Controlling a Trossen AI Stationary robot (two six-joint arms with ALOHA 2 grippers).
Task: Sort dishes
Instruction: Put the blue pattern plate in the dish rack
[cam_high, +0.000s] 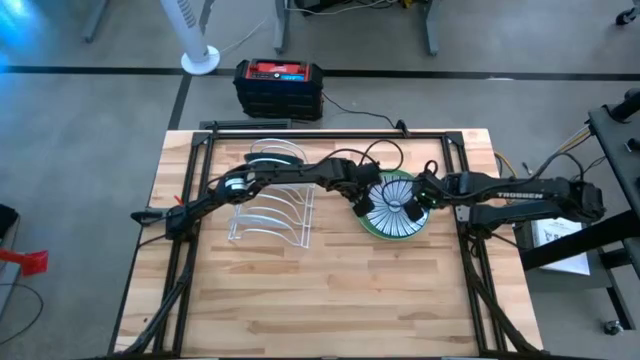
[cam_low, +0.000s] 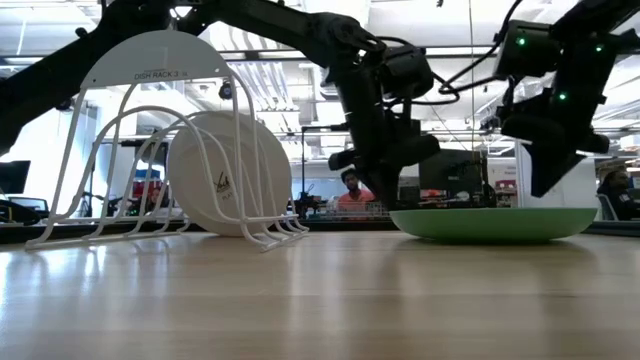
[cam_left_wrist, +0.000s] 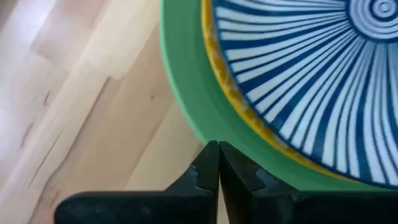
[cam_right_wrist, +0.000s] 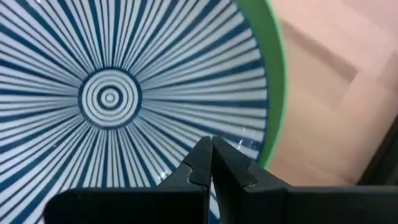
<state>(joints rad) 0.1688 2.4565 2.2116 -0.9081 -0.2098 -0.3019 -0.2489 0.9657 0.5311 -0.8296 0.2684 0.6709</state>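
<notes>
The stack of plates is sitting right of the white wire dish rack (cam_high: 272, 205): the blue-lined white plate (cam_high: 392, 203) on top, a yellowish rim (cam_left_wrist: 231, 93) beneath, the light green plate (cam_low: 495, 222) lowest. The left gripper (cam_high: 359, 208) is hovering, fingers closed on nothing, at the stack's left edge; the right gripper (cam_high: 412, 209), also closed, is apparently above the top plate. One pale plate (cam_low: 228, 172) is standing in the rack.

1. The dish rack (cam_high: 272, 200) stands on the table (cam_high: 330, 300) left of centre, nearer the far edge.
2. One plate (cam_low: 228, 172) stands upright in the rack's far slots.
3. A stack of plates (cam_high: 395, 207) lies right of the rack, well apart from it.
4. The left gripper (cam_high: 360, 208) is at the stack's left rim.
5. The right gripper (cam_high: 408, 210) is over the stack's right part.
6. A power unit (cam_high: 279, 87) sits on the floor beyond the far edge.
</notes>
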